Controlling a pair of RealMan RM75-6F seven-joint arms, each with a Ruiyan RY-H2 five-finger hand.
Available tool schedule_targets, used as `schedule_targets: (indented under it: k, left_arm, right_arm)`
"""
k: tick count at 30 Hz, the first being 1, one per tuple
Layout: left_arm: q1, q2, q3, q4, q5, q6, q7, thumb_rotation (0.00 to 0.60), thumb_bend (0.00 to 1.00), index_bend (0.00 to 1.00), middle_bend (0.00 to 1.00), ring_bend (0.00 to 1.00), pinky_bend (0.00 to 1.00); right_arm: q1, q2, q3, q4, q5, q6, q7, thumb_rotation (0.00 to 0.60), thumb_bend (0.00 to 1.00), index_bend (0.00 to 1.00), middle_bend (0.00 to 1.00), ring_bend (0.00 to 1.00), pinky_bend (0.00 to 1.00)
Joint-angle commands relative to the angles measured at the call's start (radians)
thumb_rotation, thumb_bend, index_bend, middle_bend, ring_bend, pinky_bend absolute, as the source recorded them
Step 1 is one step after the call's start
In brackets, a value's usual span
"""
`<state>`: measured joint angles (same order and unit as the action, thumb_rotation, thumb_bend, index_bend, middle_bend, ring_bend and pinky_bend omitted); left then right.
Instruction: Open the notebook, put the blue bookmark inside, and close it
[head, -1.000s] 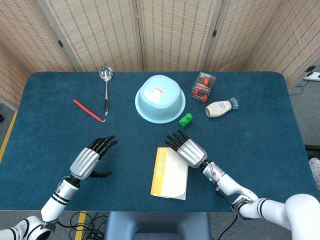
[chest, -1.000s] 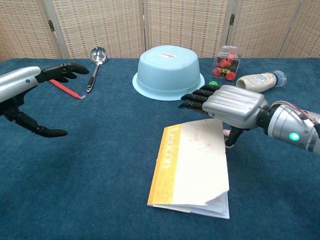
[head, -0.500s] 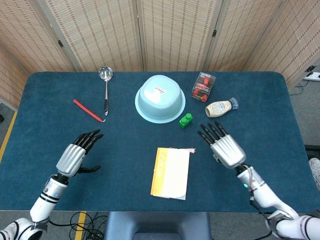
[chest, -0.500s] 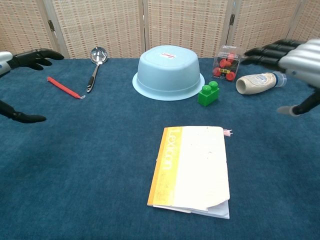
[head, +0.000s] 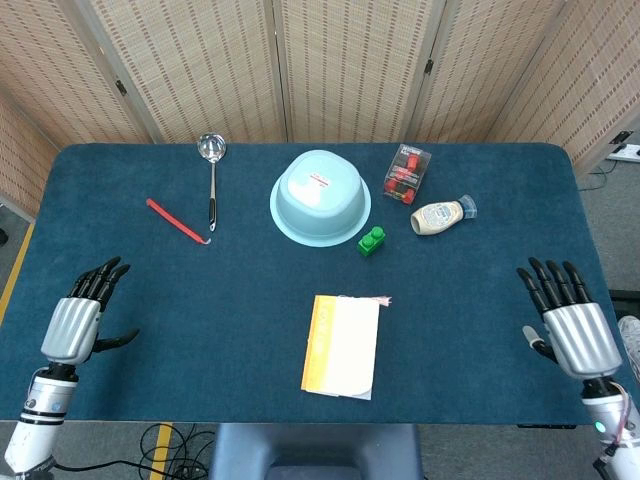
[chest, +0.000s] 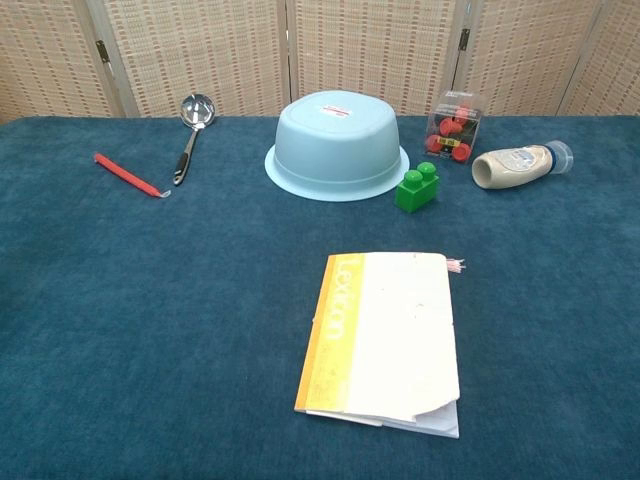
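Notebook (head: 341, 346) lies closed and flat at lower centre of the head view, orange spine strip on its left edge, cover white. Long axis runs roughly near-to-far, tilted slightly clockwise. A thin pinkish tassel (chest: 455, 265) pokes out at the upper right corner, in the chest view just past the page edge. No blue bookmark visible anywhere on the table (head: 500, 260); can't tell whether that tassel belongs to it.

Left hand (head: 75, 322) sits at lower left of the head view, fingers spread and straight, holding nothing. Right hand (head: 572, 327) sits at lower right, same: fingers apart, empty. Neither shows in the chest view. Both are well apart from the notebook, one on each side, roughly level with it.

Key relation: notebook's free page edge faces right, so it's the right hand's side; spine faces the left hand. Distances look about equal, so neither hand is clearly nearer. My read: book is shut with something tucked in and both hands are parked wide, so the task looks at or near its end. If a reopen were needed, the right hand would come in from the right at the free edge and lift toward the spine.

Rest: upturned light-blue bowl (head: 320, 196) upper centre, green brick (head: 372, 240) beside it, ladle (head: 211, 175) and red pen (head: 177, 220) upper left, clear box of red pieces (head: 406, 173) and squeeze bottle (head: 441, 215) upper right.
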<state>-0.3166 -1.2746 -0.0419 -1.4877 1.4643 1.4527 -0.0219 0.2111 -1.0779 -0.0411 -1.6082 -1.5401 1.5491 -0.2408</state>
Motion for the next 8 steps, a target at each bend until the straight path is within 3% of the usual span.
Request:
schedule_targets:
  k: [1,8]
  left_arm:
    - [0.044,0.016,0.016,-0.028,-0.014,0.034,0.037,0.600,0.16,0.13,0.08,0.13,0.17]
    - [0.124,0.021,0.036,-0.073,-0.020,0.105,0.101,0.600,0.16,0.13,0.08,0.13,0.17]
  right_arm:
    - [-0.053,0.001,-0.020,0.021,-0.011,0.044,0.029,0.600,0.20,0.00,0.04,0.00,0.04]
    - [-0.114,-0.015,-0.029,0.041,-0.036,0.092,0.072,0.600,0.20,0.00,0.05,0.00,0.04]
